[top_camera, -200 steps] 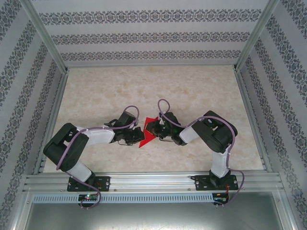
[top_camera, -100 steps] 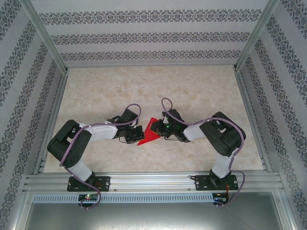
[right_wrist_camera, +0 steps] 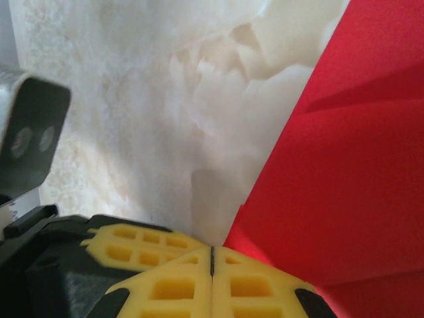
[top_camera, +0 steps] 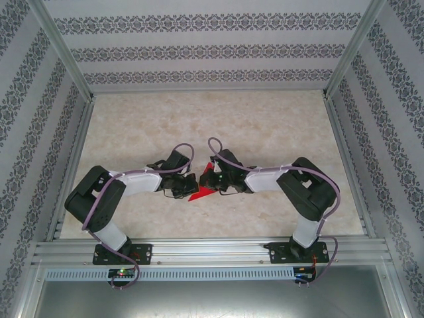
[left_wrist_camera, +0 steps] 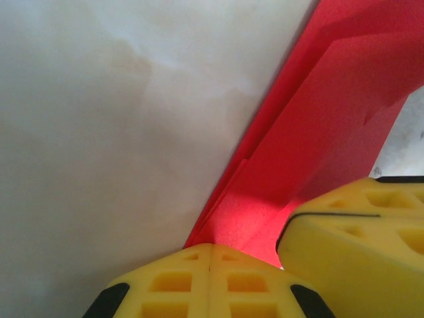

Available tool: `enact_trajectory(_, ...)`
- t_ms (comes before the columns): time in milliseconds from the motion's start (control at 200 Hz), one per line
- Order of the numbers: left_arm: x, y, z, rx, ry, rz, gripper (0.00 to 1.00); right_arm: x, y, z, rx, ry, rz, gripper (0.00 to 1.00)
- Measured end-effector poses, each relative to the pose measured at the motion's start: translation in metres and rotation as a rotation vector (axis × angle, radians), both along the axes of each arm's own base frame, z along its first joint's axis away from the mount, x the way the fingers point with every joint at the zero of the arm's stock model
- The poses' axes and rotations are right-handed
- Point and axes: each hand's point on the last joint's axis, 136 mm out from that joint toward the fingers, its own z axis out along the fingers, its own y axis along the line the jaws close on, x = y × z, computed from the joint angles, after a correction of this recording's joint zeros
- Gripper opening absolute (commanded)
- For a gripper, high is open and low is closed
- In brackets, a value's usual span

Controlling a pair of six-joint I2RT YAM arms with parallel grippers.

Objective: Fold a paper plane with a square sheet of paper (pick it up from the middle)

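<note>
The red sheet of paper (top_camera: 201, 190) lies on the table between the two arms, folded into a narrow pointed shape with layered creases (left_wrist_camera: 318, 132). My left gripper (top_camera: 193, 185) is shut, its yellow fingertips (left_wrist_camera: 211, 255) closed together at the paper's near end, where the sheet runs under them. My right gripper (top_camera: 211, 179) is shut too; its fingertips (right_wrist_camera: 212, 262) meet at the paper's edge (right_wrist_camera: 344, 165). The two grippers almost touch. The right one's fingers (left_wrist_camera: 358, 232) show beside the paper in the left wrist view. Whether either gripper pinches the paper I cannot tell.
The pale marbled table (top_camera: 212, 119) stretches back to patterned walls (top_camera: 199, 50) on three sides. A metal rail (top_camera: 212, 250) runs along the near edge, carrying both arm bases. Purple cables (top_camera: 222, 149) loop above the wrists.
My right gripper has closed and slid left until it nearly meets the left gripper. The arms cover more of the red paper than before. The left gripper has closed a little more.
</note>
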Motion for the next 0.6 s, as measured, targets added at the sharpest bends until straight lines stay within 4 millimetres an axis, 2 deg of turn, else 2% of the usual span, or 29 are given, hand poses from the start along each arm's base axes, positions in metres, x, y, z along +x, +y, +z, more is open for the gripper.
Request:
enact_trajectory(95,0.000,0.000,0.000,0.002,-0.003,-0.004,0.05,0.001,-0.006,-0.018,-0.042,0.021,-0.021,0.04)
enact_trajectory(425,0.001,0.001,0.000,0.006,-0.011,-0.011,0.03,0.006,-0.010,-0.018,-0.031,0.016,-0.037,0.08)
enact_trajectory(599,0.002,0.000,-0.001,0.003,-0.016,-0.013,0.02,0.019,-0.022,-0.017,-0.021,0.022,-0.058,0.09)
